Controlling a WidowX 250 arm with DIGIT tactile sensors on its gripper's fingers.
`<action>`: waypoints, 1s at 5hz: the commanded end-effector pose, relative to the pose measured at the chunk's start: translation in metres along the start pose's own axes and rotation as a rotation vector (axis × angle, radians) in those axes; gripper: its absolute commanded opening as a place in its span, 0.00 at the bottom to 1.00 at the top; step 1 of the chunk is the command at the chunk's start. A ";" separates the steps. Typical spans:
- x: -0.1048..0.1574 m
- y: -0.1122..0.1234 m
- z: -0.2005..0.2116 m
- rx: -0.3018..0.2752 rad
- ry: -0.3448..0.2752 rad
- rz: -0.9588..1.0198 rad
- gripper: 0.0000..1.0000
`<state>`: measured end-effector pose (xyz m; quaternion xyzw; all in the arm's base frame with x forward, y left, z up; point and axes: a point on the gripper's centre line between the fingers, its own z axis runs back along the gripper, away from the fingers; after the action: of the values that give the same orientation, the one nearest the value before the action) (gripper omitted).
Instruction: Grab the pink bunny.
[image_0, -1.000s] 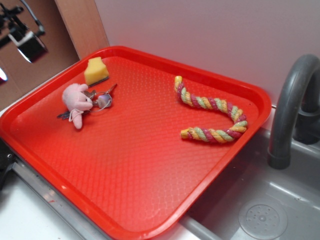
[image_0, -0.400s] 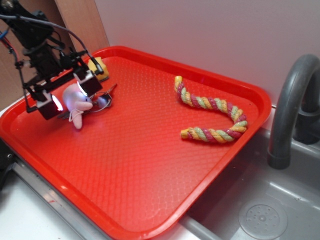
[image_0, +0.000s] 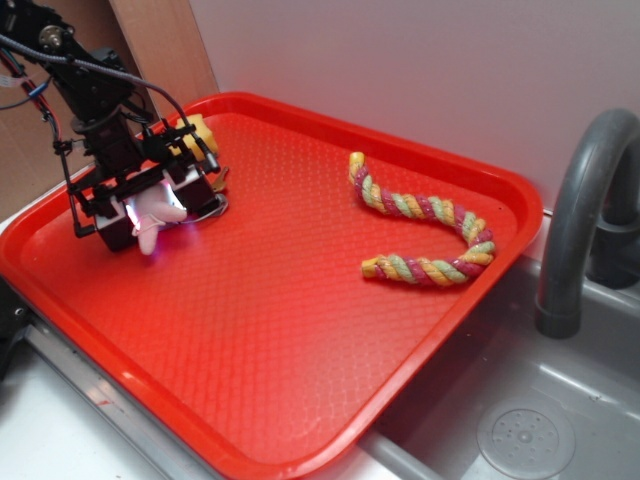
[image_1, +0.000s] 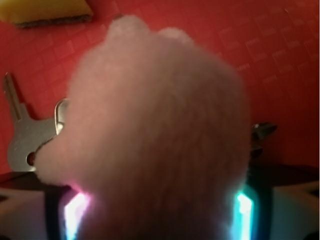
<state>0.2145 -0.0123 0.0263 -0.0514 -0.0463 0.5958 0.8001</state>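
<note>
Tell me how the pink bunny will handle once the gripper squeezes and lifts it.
The pink bunny looks fuzzy and plush, so it will probably compress between the fingers rather than resist. It is likely light for its size. Its thin dangling part below the gripper would probably flop. The keys lie right beside it; whether they are attached cannot be told.

Kitchen — sink (image_0: 520, 430), faucet (image_0: 580, 200), tray (image_0: 300, 330).

Even, soft room light, faint shadows on the tray (image_0: 300, 330). Up close, the bunny (image_1: 155, 145) is a blurred, out-of-focus mass, rimmed below by pink and cyan glow; keys (image_1: 22, 140) slightly soft.
</note>
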 end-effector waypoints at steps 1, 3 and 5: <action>-0.008 -0.006 0.034 -0.020 0.014 -0.148 0.00; -0.022 -0.026 0.108 -0.076 0.027 -0.652 0.00; -0.080 -0.052 0.144 -0.100 -0.036 -1.165 0.00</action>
<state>0.2214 -0.0987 0.1667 -0.0370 -0.0897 0.0621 0.9933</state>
